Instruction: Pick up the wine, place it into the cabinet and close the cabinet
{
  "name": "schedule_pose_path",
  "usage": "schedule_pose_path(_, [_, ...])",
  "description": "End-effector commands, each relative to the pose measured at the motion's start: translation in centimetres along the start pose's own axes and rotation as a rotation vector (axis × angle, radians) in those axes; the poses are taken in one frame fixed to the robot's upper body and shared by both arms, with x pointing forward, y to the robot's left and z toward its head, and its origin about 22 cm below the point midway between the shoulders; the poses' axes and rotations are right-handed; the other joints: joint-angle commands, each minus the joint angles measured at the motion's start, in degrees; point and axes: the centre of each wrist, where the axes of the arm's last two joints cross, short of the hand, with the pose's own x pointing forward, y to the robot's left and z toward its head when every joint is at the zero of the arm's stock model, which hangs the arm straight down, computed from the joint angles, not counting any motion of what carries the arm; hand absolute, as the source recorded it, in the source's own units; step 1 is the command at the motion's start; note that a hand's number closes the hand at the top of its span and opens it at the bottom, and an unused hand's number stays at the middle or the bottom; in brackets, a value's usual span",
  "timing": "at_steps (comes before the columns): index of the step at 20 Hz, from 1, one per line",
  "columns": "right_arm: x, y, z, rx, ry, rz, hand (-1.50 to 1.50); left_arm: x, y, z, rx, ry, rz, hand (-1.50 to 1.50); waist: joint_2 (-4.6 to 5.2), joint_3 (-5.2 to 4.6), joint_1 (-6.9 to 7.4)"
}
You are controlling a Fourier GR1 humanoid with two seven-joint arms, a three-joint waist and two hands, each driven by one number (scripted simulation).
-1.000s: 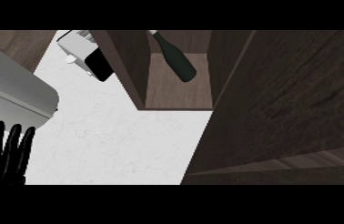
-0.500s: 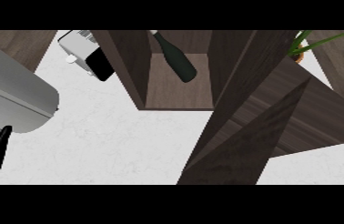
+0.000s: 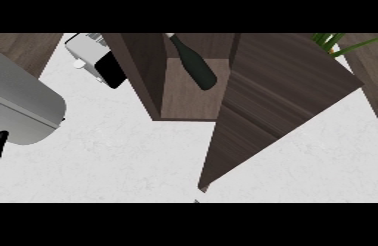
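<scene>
One wine bottle (image 3: 193,65), dark, lies tilted inside the cabinet (image 3: 144,72), neck toward the top of the view and base lower down to the right, resting on the cabinet's brown floor. It sits between the cabinet's left wall and the inner edge on the right, w/ nothing gripping it.

One cabinet door (image 3: 277,105) shows, a big dark wood-grain panel swung partway across the right half of the view; its lower corner points down toward the bottom edge, over the white counter (image 3: 125,165). The opening is still uncovered on the left side, so the bottle and floor are in plain sight.

Hands: only a thin black sliver at the far left edge, approx. mid-height, prob. the left hand (image 3: 3,142) (too little shows to say whether its fingers are released or clenched, so cannot tell). The right hand shows nowhere in the view.

Other items, one each: a toaster (image 3: 92,57), light grey w/ a black side, standing at the cabinet's left, near its wall; a large grey rounded shape (image 3: 26,110) at the left edge (can't identify it); green plant leaves (image 3: 332,42) at the top right corner, behind the door.
</scene>
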Motion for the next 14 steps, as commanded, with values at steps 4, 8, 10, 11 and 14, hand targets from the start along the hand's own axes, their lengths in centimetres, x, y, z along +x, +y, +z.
schedule_pose_path(4, [1.5,3.2,-3.6,0.098,-0.081,-0.010,1.50,-0.2,-0.8,-0.3,-0.027,0.012,0.024,-1.50,0.29,-0.01,0.84])
schedule_pose_path(8, [1.1,2.7,-6.6,0.092,-0.061,-0.031,1.50,-1.6,-1.1,-1.2,-0.024,0.003,0.057,-1.50,0.87,0.00,0.99])
schedule_pose_path(10, [2.5,2.3,-7.1,0.096,-0.069,-0.063,1.50,-0.4,-0.3,-1.6,-0.020,0.000,0.037,-1.50,0.69,-0.01,1.63])
schedule_pose_path(11, [3.0,2.5,-7.4,0.102,-0.084,-0.053,1.50,-0.5,-0.6,-2.3,-0.011,-0.017,0.042,-1.50,0.62,-0.02,1.13])
schedule_pose_path(14, [3.8,1.5,-11.4,0.072,-0.098,-0.038,1.50,-1.4,-1.6,-2.1,-0.009,-0.010,0.052,-1.50,0.97,0.04,1.91])
